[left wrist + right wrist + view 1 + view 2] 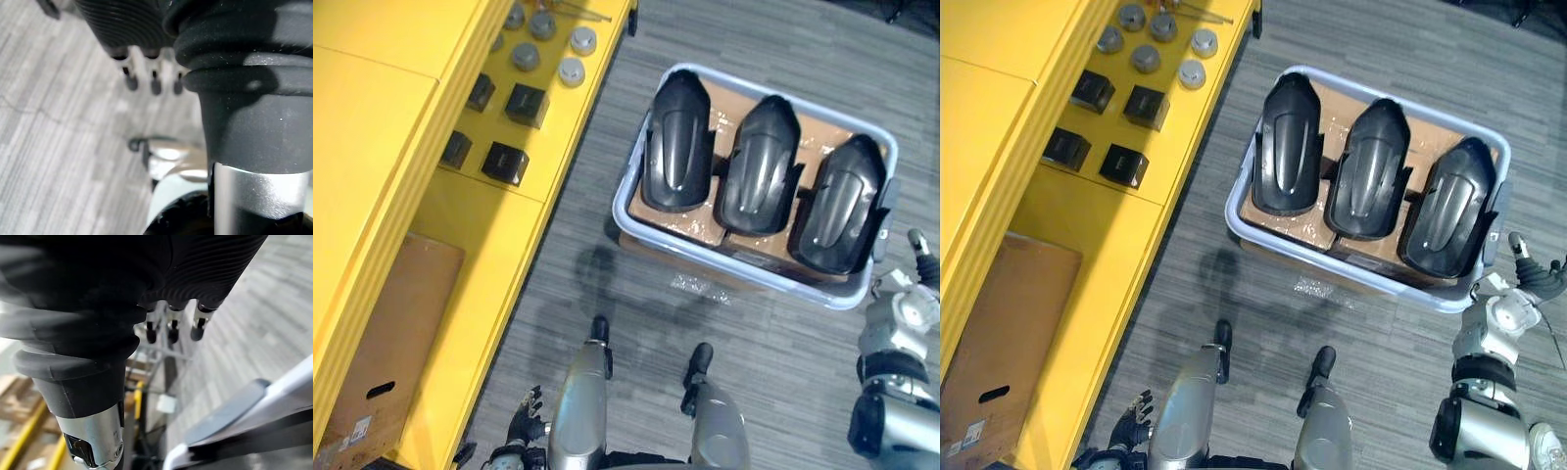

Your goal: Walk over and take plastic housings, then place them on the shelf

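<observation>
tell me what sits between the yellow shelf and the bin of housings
Bare grey floor separates the yellow shelf from the bin, seen in the left eye view.

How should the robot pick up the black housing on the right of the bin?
Probably from above, across its narrower far end: the right housing lies dome-up in the bin, close beside the middle housing lower down, but cardboard shows beside it there, leaving finger room. The right robot hand hangs nearest.

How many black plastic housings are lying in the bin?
3 housings side by side in the bin: one nearest the yellow shelf, one middle, one farthest. More may hide under the cardboard.
</observation>
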Robot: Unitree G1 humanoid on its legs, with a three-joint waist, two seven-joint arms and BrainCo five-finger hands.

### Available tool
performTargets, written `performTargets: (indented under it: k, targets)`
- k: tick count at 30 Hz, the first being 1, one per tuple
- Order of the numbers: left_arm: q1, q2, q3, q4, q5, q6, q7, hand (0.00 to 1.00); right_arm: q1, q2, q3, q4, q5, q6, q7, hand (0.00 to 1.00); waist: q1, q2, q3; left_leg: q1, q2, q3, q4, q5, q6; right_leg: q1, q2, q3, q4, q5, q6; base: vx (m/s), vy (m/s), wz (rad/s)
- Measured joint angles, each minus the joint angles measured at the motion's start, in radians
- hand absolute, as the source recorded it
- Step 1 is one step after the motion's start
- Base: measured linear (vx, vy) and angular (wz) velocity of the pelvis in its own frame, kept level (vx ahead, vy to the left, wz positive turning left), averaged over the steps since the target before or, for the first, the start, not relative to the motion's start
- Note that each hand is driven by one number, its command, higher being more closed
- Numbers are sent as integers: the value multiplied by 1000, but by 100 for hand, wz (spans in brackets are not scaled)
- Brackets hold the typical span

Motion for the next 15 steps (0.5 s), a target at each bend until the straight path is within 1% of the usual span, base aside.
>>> performTargets:
  k: [2,4,5,6,10,11,13,15]
  targets:
    - [-3,-4,0,5,-14,-2,0,0,-18,-34,38,32,-4,19,1,0,1,3,4,-6,-2,-1,-3,3,-1,-13,-4,1,11,-9,-5,-19,3,4]
    - [-3,-8,0,15,-21,-16,0,0,-49,-69,60,60,-3,35,2,0,1,8,4,-24,-5,-7,-3,10,0,-37,-7,0,32,-16,-1,-10,-9,7]
    - [-5,-12,0,24,-31,-26,0,0,-69,-90,64,77,-3,49,6,0,1,13,7,-34,-6,-13,1,12,0,-49,-8,-2,48,-24,4,1,-13,12]
    - [-9,-17,0,29,-45,-30,0,0,-86,-107,64,92,-3,61,15,0,1,20,16,-36,-7,-18,5,12,0,-52,-9,-5,61,-31,0,8,-9,14]
    - [-12,-24,-2,32,-79,-44,0,0,-141,-123,67,160,-4,72,50,0,4,31,26,-66,-9,-39,11,24,-3,-91,-15,-25,113,-56,-4,14,-19,14]
    - [-16,-27,-5,35,-86,-47,0,0,-156,-132,77,184,-4,75,54,0,6,40,32,-75,-10,-52,20,24,-3,-99,-15,-30,129,-63,-6,12,-16,14]
    - [-21,-31,-8,40,-86,-60,0,0,-177,-144,94,203,-4,82,64,0,10,47,38,-87,-12,-58,25,24,-4,-114,-17,-32,147,-69,-6,-1,-4,10]
    - [-31,-36,-11,47,-86,-66,0,0,-199,-168,112,224,-6,98,72,0,14,61,45,-96,-14,-64,26,27,-5,-122,-20,-38,156,-71,-8,-12,4,11]
